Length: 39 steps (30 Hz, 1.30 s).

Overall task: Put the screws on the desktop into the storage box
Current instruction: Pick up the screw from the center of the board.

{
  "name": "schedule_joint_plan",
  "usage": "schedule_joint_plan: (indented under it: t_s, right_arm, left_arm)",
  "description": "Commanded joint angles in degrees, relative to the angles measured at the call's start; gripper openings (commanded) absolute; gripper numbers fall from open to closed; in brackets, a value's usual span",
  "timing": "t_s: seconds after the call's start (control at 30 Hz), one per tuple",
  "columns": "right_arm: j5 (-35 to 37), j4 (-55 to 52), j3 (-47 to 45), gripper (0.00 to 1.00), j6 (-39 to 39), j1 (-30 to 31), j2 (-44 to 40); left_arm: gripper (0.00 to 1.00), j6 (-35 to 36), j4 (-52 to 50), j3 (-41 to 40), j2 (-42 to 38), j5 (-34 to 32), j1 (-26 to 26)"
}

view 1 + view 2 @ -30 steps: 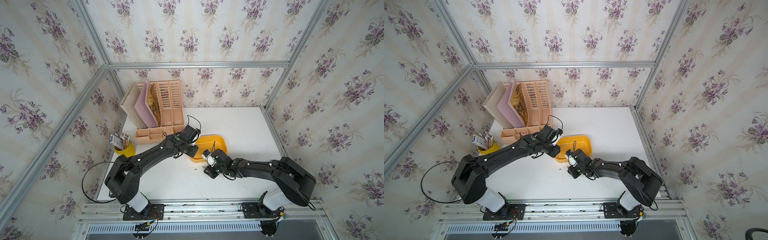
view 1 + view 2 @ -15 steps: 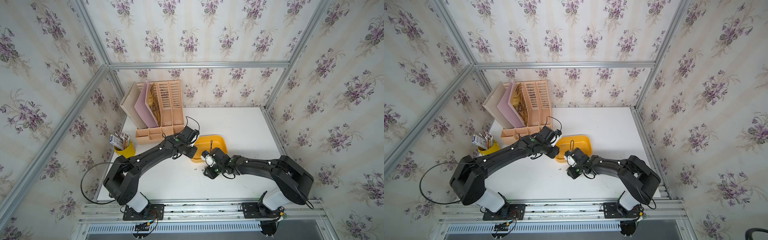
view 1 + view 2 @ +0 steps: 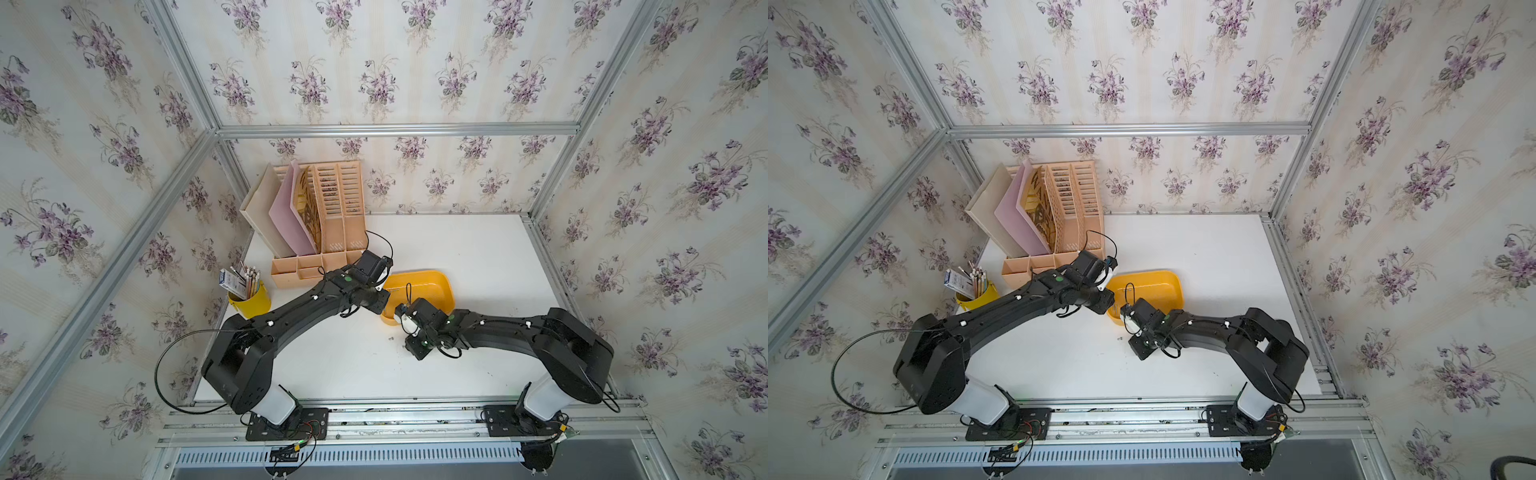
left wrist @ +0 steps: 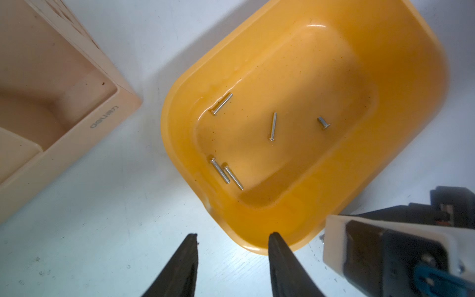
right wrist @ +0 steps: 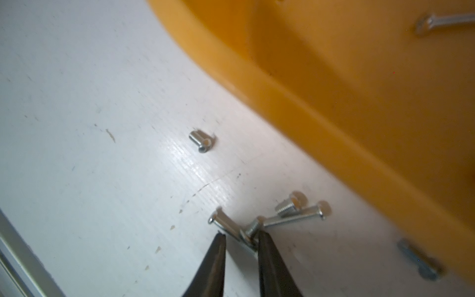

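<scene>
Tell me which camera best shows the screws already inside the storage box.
Left wrist: five screws lie sharp and unobstructed on the storage box floor. Right wrist catches only one, blurred. In both top views they are too small to see.

Both top views look steeply down from high above the front edge onto the whole flat white rectangular tabletop; the left wrist camera looks closely down into the shallow yellow-orange plastic tray; the right wrist camera sits nearer still, low beside its wall. All four share that tray's near edge.
</scene>
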Motion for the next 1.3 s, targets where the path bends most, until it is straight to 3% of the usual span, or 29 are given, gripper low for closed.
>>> schedule_joint_plan:
  t_s: [0.0, 0.3, 0.9, 1.13, 1.27]
  right_arm:
    - [2.5, -6.0, 0.3, 0.29, -1.4, 0.4, 0.5]
    - [2.4, -8.5, 2.0, 0.28, -3.3, 0.9, 1.9]
    - [3.9, -13.7, 5.4, 0.17, -1.3, 3.1, 6.9]
    - [2.1, -12.8, 4.5, 0.0, 0.3, 3.1, 6.8]
    - [0.9, -10.0, 4.1, 0.0, 1.4, 3.1, 3.4]
  left_arm:
    - [0.49, -0.2, -0.1, 0.2, -0.6, 0.3, 0.1]
    - [0.5, -0.1, -0.3, -0.1, -0.7, 0.5, 0.2]
    - [0.5, -0.1, 0.1, -0.8, -1.0, 1.3, 0.8]
    - [0.51, -0.7, 0.5, -2.3, -2.9, 1.2, 1.8]
    - [0.51, -1.0, 0.8, -2.9, -4.6, 2.2, 2.8]
